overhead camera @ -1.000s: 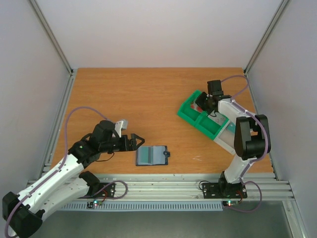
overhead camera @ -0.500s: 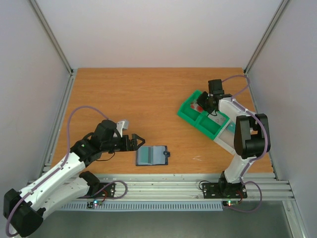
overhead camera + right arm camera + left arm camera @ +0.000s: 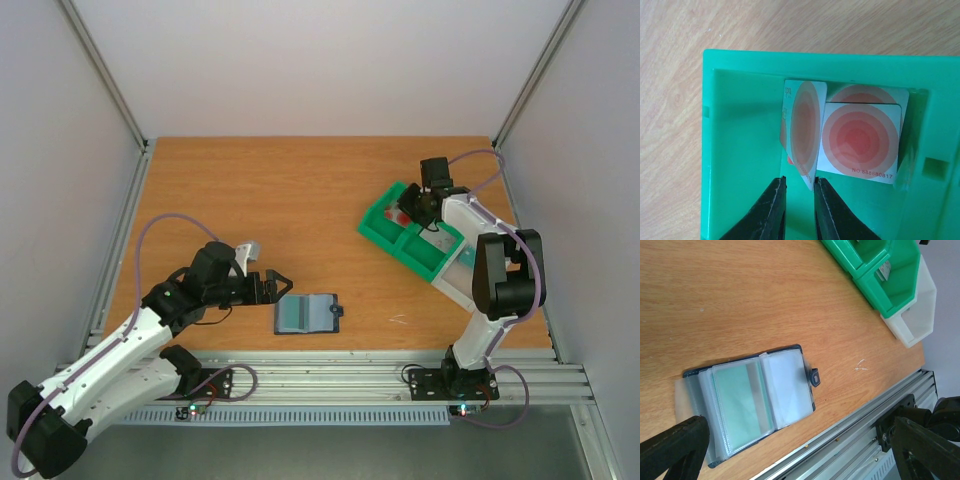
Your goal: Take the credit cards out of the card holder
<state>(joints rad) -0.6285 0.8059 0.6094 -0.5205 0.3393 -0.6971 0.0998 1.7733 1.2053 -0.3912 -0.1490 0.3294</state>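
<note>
The slate-blue card holder (image 3: 307, 313) lies open on the table near the front edge. In the left wrist view the holder (image 3: 785, 385) shows clear pockets, a teal card (image 3: 737, 400) in one, and its dark tab (image 3: 814, 377). My left gripper (image 3: 277, 284) is open just left of it, its jaws wide apart (image 3: 800, 422). My right gripper (image 3: 408, 208) is inside the green tray (image 3: 378, 232). Its jaws (image 3: 800, 181) stand slightly apart. A white card with a red blotch (image 3: 805, 132) leans tilted just beyond them. Another such card (image 3: 861, 137) lies flat behind it.
The green tray's wall (image 3: 740, 150) closes in my right gripper on the left. A white bin (image 3: 460, 275) adjoins the tray's near end. The metal rail (image 3: 350, 365) runs along the table's front edge, close to the holder.
My left arm has stayed almost still beside the card holder. My right gripper has barely moved in the tray.
</note>
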